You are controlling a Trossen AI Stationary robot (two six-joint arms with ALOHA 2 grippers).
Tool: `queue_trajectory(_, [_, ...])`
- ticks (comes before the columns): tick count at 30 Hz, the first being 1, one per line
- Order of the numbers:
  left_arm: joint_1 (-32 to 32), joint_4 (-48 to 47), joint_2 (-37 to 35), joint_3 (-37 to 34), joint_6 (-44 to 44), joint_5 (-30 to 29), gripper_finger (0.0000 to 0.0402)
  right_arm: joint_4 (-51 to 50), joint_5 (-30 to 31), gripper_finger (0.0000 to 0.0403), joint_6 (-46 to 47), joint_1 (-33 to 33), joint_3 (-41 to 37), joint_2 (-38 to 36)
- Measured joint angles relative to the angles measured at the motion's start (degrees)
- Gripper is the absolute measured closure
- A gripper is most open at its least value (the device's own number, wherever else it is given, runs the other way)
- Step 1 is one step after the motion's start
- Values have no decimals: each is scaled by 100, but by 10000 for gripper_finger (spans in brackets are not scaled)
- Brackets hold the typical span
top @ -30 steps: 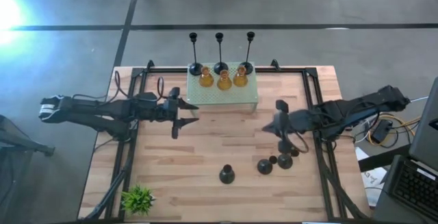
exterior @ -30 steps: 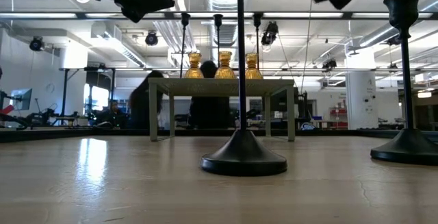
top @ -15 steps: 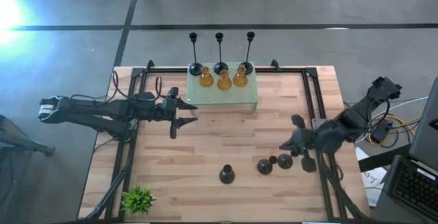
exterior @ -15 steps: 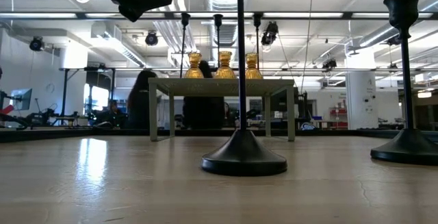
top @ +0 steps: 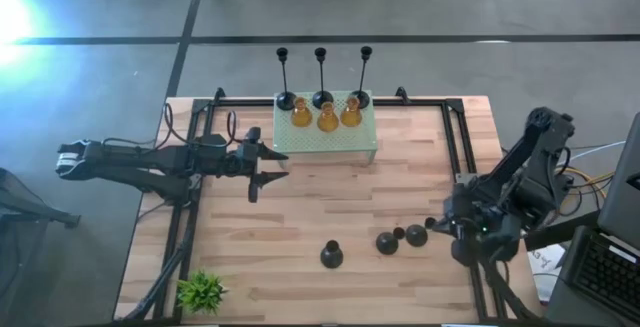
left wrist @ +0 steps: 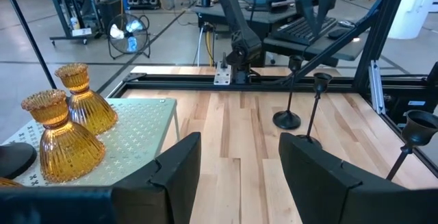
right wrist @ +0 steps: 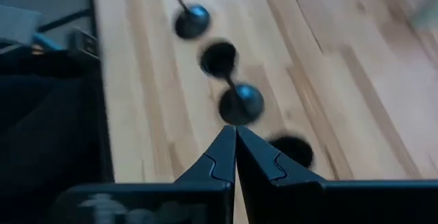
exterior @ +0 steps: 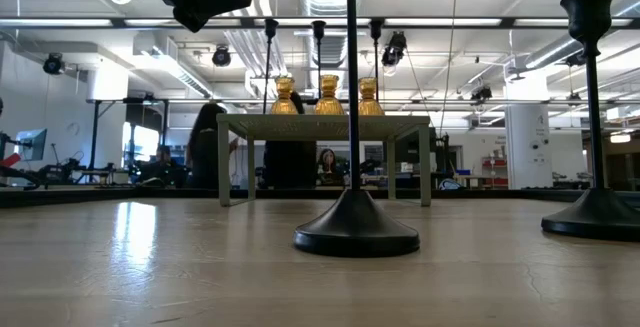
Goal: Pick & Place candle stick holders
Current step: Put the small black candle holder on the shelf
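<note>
Three amber glass holders (top: 327, 114) stand on the mint-green stand (top: 325, 139), with three tall black stems (top: 322, 75) at its far edge. Three more black holders stand by their round bases on the wood near the front: one (top: 332, 255) alone, two (top: 387, 242) (top: 416, 234) to its right. The low view (exterior: 355, 229) and the left wrist view (left wrist: 287, 118) show them as thin stems. My left gripper (top: 270, 167) (left wrist: 239, 176) is open and empty, left of the stand. My right gripper (top: 438, 227) (right wrist: 235, 148) is shut and empty, just right of the rightmost holder.
A small green plant (top: 203, 290) sits at the near left corner. Black frame rails (top: 462, 147) run along the table's sides. A keyboard (top: 610, 267) and cables lie off the right edge. People show in the room beyond the table (exterior: 205, 147).
My right arm has drawn back from the table's middle toward the right and near edges and has folded up at the right edge. Its gripper has moved sideways beside the rightmost black holder. The holders have stayed in place.
</note>
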Motion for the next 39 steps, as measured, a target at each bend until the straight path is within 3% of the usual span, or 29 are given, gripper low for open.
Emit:
queue_trajectory(5, [2,1,0,0,6,-1,200,-862,-6,395,1682,655,253,452])
queue_trajectory(12, [2,2,0,2,201,-12,200,-897,419,395,3397,1350,32,1154])
queue_trajectory(18, [2,2,0,2,223,-18,200,-897,785,394,4462,1541,-325,1901])
queue_trajectory(24, [2,29,2,2,225,-22,200,-900,471,394,5122,1534,-536,2506])
queue_trajectory(32, [-2,214,2,4,297,-24,200,-956,121,390,5473,1492,-731,2681])
queue_trajectory(39, [-2,212,2,4,297,-23,200,-728,242,335,5364,1298,-962,2493])
